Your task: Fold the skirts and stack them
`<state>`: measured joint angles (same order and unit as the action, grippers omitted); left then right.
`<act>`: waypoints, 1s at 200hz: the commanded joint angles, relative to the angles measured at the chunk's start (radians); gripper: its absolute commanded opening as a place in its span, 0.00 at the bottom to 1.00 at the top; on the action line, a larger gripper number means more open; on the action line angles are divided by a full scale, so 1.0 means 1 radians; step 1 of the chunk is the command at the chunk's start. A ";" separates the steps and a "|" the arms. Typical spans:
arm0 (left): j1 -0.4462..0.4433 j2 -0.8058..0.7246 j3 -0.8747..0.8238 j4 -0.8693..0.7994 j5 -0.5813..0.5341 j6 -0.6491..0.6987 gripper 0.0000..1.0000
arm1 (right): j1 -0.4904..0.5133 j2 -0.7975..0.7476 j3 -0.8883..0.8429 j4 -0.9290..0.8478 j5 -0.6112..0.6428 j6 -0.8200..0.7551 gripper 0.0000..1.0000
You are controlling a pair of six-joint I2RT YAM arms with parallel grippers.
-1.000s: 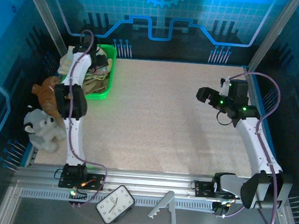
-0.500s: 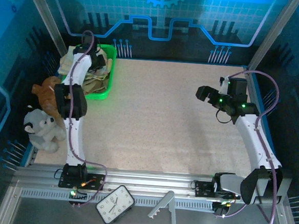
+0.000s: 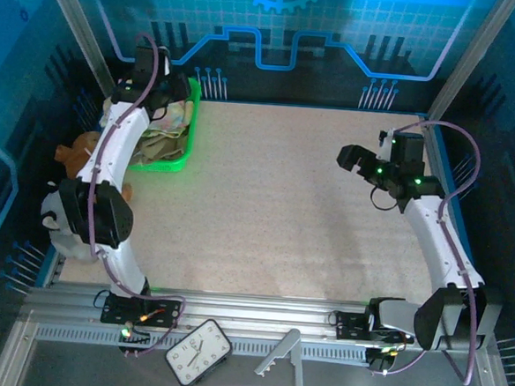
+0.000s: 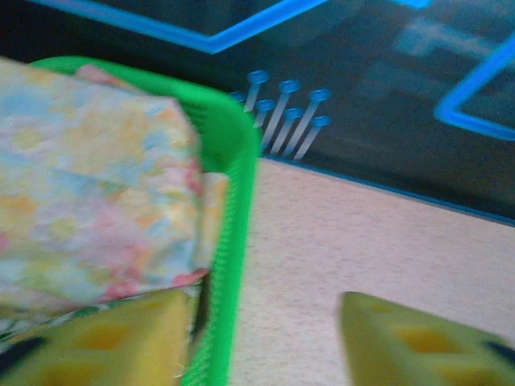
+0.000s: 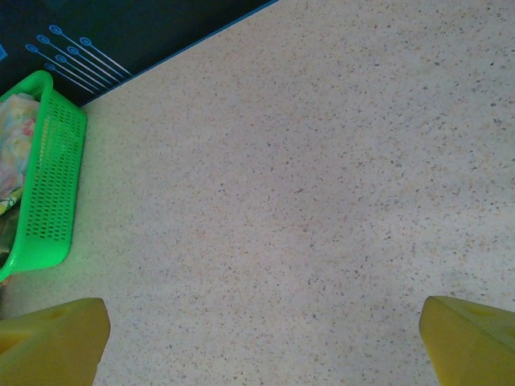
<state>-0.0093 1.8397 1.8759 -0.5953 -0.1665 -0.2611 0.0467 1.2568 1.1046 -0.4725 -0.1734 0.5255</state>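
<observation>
The skirts lie heaped in the green basket (image 3: 182, 157) at the table's far left. On top is a pastel patchwork skirt (image 4: 88, 201), which the top view shows as pale cloth (image 3: 160, 133). My left gripper (image 3: 159, 84) hangs over the basket's far end. Its jaws (image 4: 265, 354) are open and straddle the basket's rim (image 4: 233, 161), one finger above the cloth and the other above the table, with nothing held. My right gripper (image 3: 353, 158) hovers over the right half of the table, open and empty (image 5: 261, 354).
A brown plush toy (image 3: 70, 152) and a white one (image 3: 53, 214) sit left of the table, partly behind the left arm. A clock (image 3: 198, 350) lies on the rail at the near edge. The speckled tabletop (image 5: 306, 161) stretches bare between basket and right gripper.
The left arm has swung: its elbow dropped toward the near left and its gripper shifted to the basket's far end. The right arm has hardly moved.
</observation>
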 commanded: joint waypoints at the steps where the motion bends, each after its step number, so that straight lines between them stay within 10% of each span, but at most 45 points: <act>1: 0.052 0.089 0.020 -0.135 -0.187 -0.039 0.99 | 0.012 0.023 0.033 0.002 -0.008 0.013 1.00; 135: 0.360 0.446 0.212 -0.154 0.035 -0.420 0.98 | 0.080 0.100 0.174 -0.137 0.098 -0.008 1.00; 200: 0.359 0.397 0.205 -0.052 0.157 -0.375 0.20 | 0.139 0.128 0.201 -0.158 0.149 -0.017 1.00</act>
<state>0.3508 2.2715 2.0735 -0.6846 -0.0807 -0.6483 0.1612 1.3743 1.2716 -0.5976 -0.0624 0.5198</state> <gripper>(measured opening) 0.314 0.999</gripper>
